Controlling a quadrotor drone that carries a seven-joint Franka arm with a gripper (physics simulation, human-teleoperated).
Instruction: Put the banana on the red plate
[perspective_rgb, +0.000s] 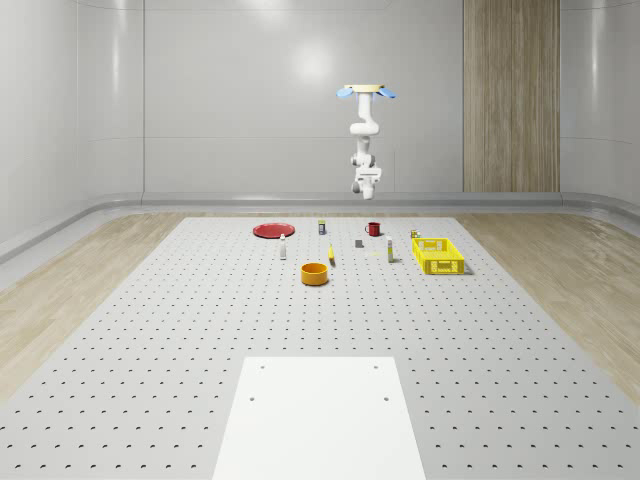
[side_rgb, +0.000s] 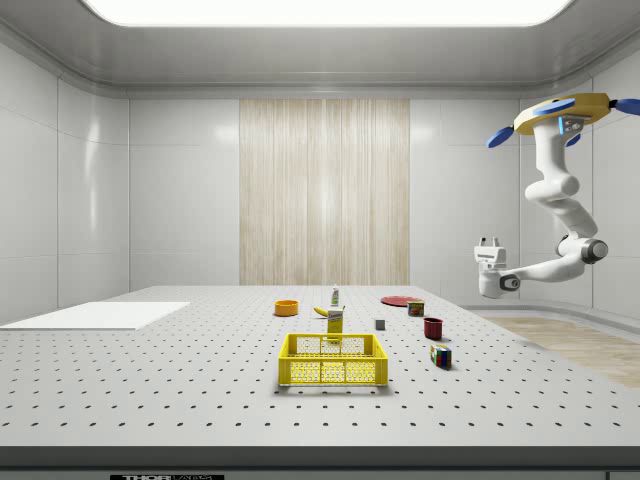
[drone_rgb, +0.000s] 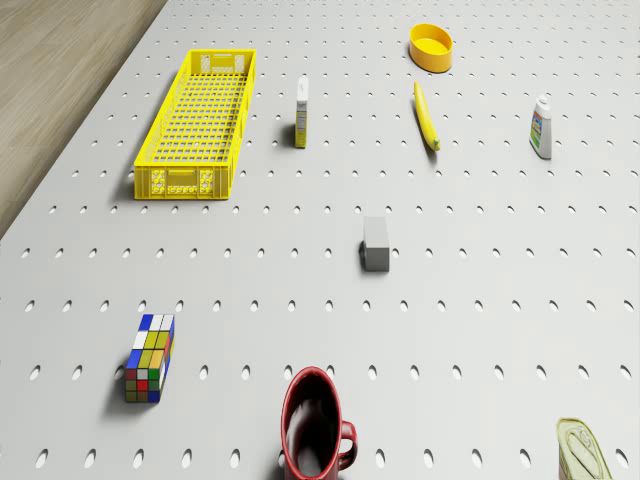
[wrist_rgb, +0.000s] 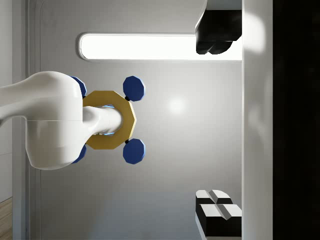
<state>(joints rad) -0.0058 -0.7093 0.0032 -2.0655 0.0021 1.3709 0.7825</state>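
Note:
The banana (perspective_rgb: 331, 256) (drone_rgb: 426, 115) (side_rgb: 322, 311) lies flat on the perforated table, between the orange bowl (drone_rgb: 431, 46) and a grey block (drone_rgb: 376, 243). The red plate (perspective_rgb: 272, 230) (side_rgb: 398, 299) sits near the table's far edge, left of the banana in the whole-scene view. The drone (perspective_rgb: 365, 92) (side_rgb: 565, 112) hovers high over the table's far edge, behind the red mug (perspective_rgb: 373, 229). Its arm hangs down and curls back, so the gripper (side_rgb: 488, 243) (perspective_rgb: 367, 178) (wrist_rgb: 216, 122) points up at the drone. The gripper is open, empty and far above every object.
A yellow basket (drone_rgb: 195, 120), a carton (drone_rgb: 301, 112), a white bottle (drone_rgb: 541, 128), a Rubik's cube (drone_rgb: 150, 357) and a can (drone_rgb: 585, 450) stand around the banana. A white panel (perspective_rgb: 320, 415) lies at the table's near end.

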